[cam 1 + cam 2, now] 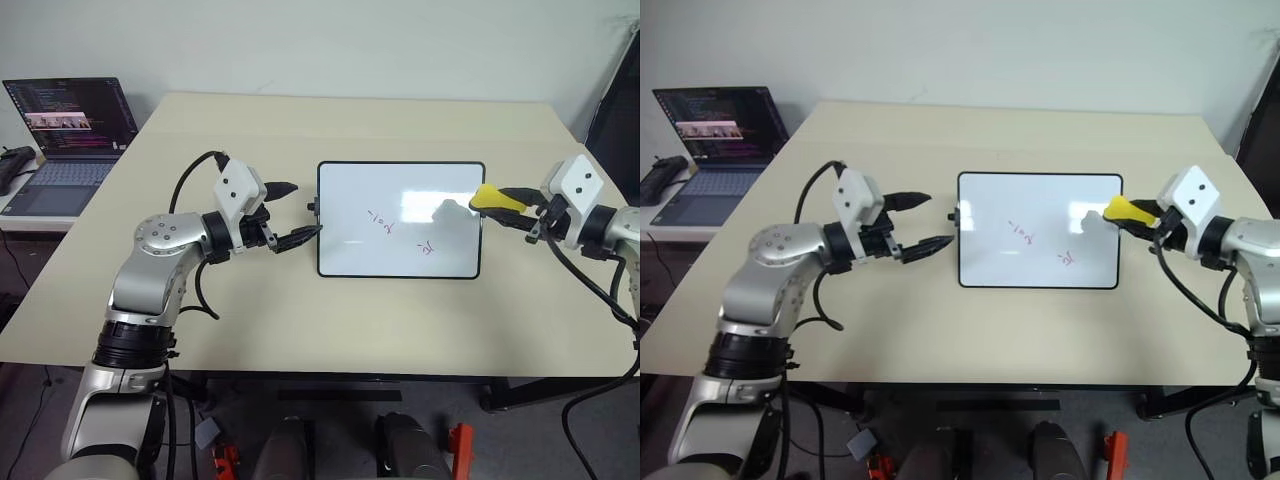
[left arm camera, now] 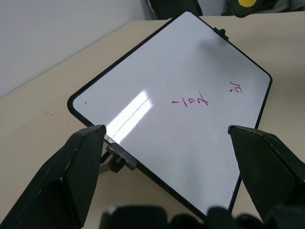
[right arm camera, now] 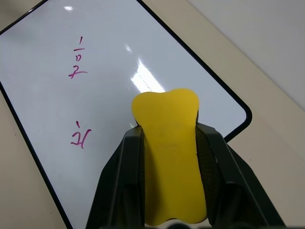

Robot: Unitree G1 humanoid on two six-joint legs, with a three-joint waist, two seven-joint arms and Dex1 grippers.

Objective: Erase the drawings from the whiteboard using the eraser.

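Bright yellow, the eraser [image 1: 492, 198] is sitting clamped between the two black fingers of our right end effector [image 1: 514, 200], its rounded free end sticking out past the fingertips. We are holding it over the right short edge of the whiteboard [image 1: 400, 219], near the corner farther from us; whether the eraser is touching the glossy surface we cannot tell.

The whiteboard is lying flat near the middle of the pale beige table [image 1: 300, 310], a white rectangle with a thin black frame and rounded corners. A small black knob [image 2: 116, 161] is sticking out from its left short side. The drawings [image 1: 381, 221] are sitting on the board as two small groups of thin red-pink marks: one group a little left of the board's centre, a second, smaller group [image 1: 426, 247] lying nearer to us and further right. Both groups are lying apart from the eraser.

Our left end effector [image 1: 295, 214] is hanging just off the left short edge of the whiteboard, its fingers spread wide and gripping nothing. One fingertip [image 1: 306, 234] is reaching close to the frame beside the knob.

An opened laptop [image 1: 68, 140] with a lit screen is resting on a separate surface at far left.
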